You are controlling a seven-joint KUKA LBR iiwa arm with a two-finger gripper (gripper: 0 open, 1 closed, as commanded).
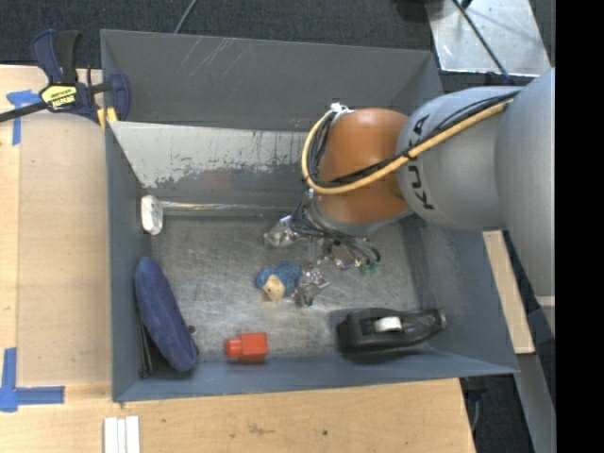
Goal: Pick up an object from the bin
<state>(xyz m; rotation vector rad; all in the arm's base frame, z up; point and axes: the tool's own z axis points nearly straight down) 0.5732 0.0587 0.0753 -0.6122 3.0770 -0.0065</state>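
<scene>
Gripper [310,276] hung low in the bin [264,74], its grip impossible to judge; a small blue-and-tan toy [274,283] lay just beside it, toward the view's left.

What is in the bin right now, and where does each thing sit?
bin: one, grey metal, floor scuffed
tube: one, clear with a white cap, along the back wall, left
pouch: one, dark blue, oblong, by the left wall, towards the front
block: one, red, by the front wall, left of centre
tape dispenser: one, black with a white roll, front right
small piece: one, blue and cream, mid-floor, just left of the tool
arm: one, silver with an orange cover and yellow cable, from the right
tool: one, metal, low over mid-floor
</scene>
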